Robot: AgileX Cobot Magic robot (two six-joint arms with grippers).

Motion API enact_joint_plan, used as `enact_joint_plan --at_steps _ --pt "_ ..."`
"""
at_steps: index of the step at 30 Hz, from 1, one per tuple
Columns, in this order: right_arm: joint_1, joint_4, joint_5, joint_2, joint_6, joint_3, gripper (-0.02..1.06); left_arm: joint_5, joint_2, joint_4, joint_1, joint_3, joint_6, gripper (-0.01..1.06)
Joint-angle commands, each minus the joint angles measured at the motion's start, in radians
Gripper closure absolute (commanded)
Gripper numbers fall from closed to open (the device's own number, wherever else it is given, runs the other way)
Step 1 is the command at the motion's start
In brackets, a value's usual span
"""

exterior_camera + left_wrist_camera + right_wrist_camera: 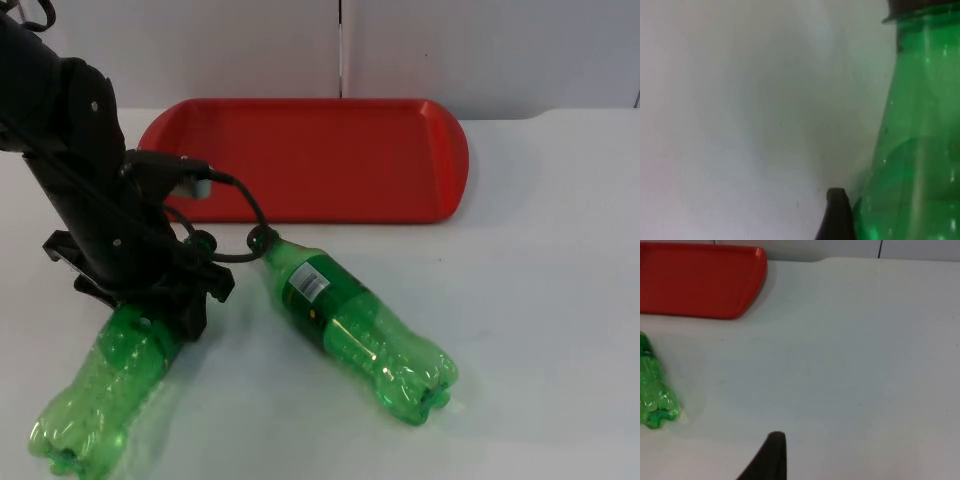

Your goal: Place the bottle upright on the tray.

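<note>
The left gripper (150, 318) is down over the neck end of a green bottle (95, 400) lying on the white table (540, 300); whether its fingers (837, 215) clasp it cannot be told. A second, labelled bottle (350, 325) lies on its side nearby (cap toward the tray). The red tray (310, 160) sits behind. The right gripper (770, 460) waits above bare table.

The left end effector (165, 325) is low over the table, its arm slanting down from the upper left.
</note>
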Motion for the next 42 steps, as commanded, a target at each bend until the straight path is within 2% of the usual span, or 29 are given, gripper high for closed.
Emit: enact_joint_plan --at_steps 1,2,14,25,29,30,33,34,35,39,42 --pt "-0.006 -0.003 0.0 -0.004 -0.006 0.005 -0.01 0.01 0.0 0.0 -0.006 0.005 -0.002 0.91" --pt "-0.006 -0.003 0.0 -0.004 -0.006 0.005 -0.01 0.01 0.0 -0.006 -0.006 0.005 -0.002 1.05" --pt "-0.006 -0.003 0.0 -0.004 -0.006 0.005 -0.01 0.006 -0.019 -0.009 -0.006 0.005 -0.025 1.05" --pt "-0.006 -0.003 0.0 -0.004 -0.006 0.005 -0.01 -0.03 -0.233 -0.029 -0.006 0.005 -0.029 1.05" --pt "-0.006 -0.003 0.0 -0.004 -0.006 0.005 -0.01 -0.184 -0.396 -0.069 -0.006 0.005 0.003 1.05" --pt "-0.006 -0.003 0.0 -0.004 -0.006 0.005 -0.01 -0.184 -0.396 -0.069 -0.006 0.005 0.003 1.05" --pt "-0.006 -0.003 0.0 -0.004 -0.006 0.005 -0.01 -0.371 -0.471 -0.11 -0.006 0.005 0.032 1.05" --pt "-0.006 -0.003 0.0 -0.004 -0.006 0.005 -0.01 -0.473 -0.49 -0.11 -0.006 0.005 0.032 1.05" --pt "-0.006 -0.003 0.0 -0.004 -0.006 0.005 -0.01 -0.473 -0.49 -0.11 -0.006 0.005 0.032 1.05" --pt "-0.006 -0.003 0.0 -0.004 -0.006 0.005 -0.01 -0.682 -0.492 -0.11 -0.006 0.005 0.02 1.05" --pt "-0.006 -0.003 0.0 -0.004 -0.006 0.005 -0.01 -0.753 -0.488 -0.098 -0.006 0.005 0.007 1.05"
